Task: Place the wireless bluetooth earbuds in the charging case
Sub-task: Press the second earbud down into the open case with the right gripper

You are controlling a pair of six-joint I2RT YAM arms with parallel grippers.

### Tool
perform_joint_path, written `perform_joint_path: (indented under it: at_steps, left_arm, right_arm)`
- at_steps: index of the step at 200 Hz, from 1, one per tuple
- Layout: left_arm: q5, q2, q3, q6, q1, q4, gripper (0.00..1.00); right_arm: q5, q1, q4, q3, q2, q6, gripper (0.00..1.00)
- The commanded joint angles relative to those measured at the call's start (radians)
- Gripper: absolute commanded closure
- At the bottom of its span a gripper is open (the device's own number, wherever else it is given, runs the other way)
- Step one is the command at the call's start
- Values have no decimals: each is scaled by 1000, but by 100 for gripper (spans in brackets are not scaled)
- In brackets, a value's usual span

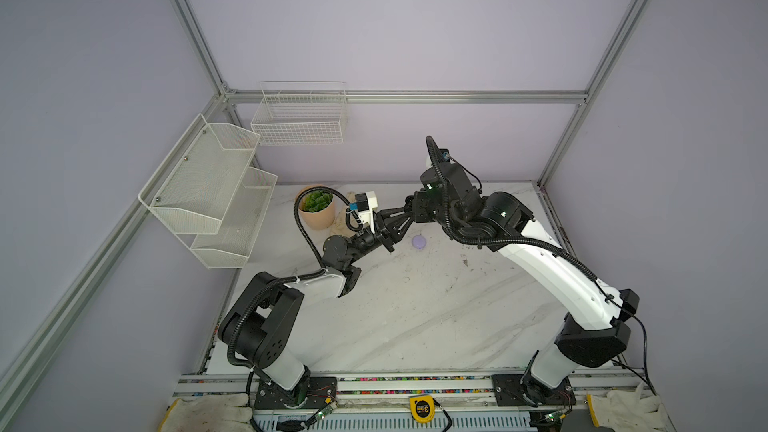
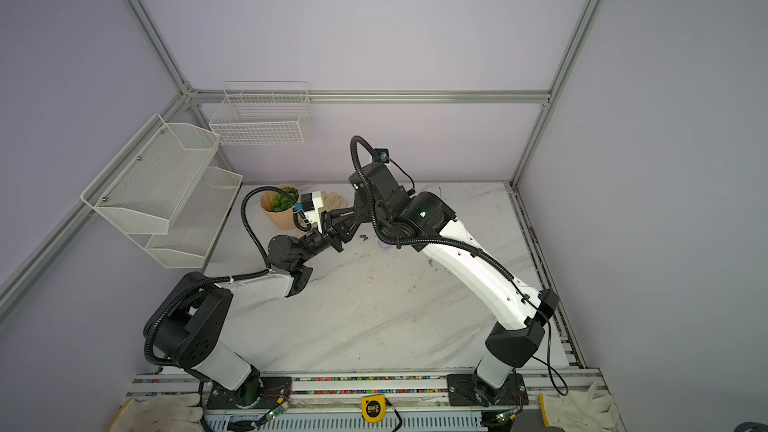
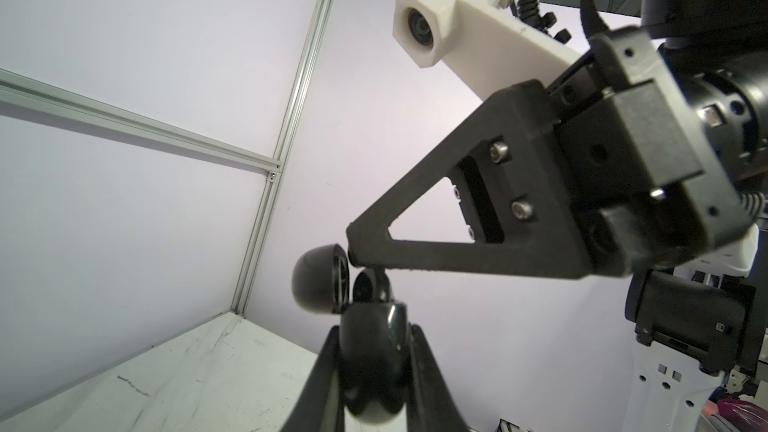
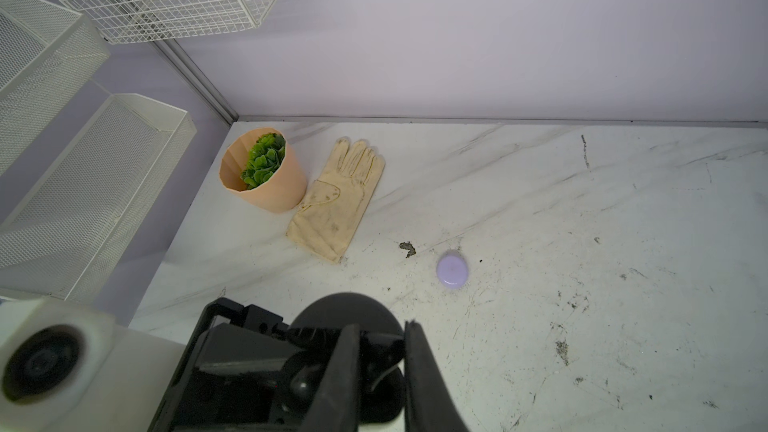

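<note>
left gripper [image 3: 374,338] is clamped tight on the open black case [image 3: 376,384], held up near the plant pot [image 4: 266,184]; right gripper [image 4: 382,328] has fingers nearly together, pinching a black earbud [image 3: 370,284] right at the case's mouth; lilac case [image 4: 452,270] lies on the table [image 4: 582,243], further from the pot

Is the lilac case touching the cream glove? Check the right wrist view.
No: the lilac case sits on the marble table, clearly apart from the cream glove.
</note>
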Motion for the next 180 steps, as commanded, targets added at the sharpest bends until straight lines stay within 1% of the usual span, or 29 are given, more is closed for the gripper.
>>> perform_joint_path:
  at_steps: [1,36,129,180]
  left_arm:
    - [-21,-42,41,39,-1,66,100]
    - [-21,-46,39,39,-1,67,100]
    - [-15,-60,30,41,-1,66,100]
    - [-15,-67,25,43,-1,67,100]
  right_arm:
    - [-34,7,-19,11,-35,24,85]
    - [-44,7,-17,12,-33,30,86]
    - [-20,7,-25,45,-2,25,86]
    - [-43,6,-5,18,-2,34,86]
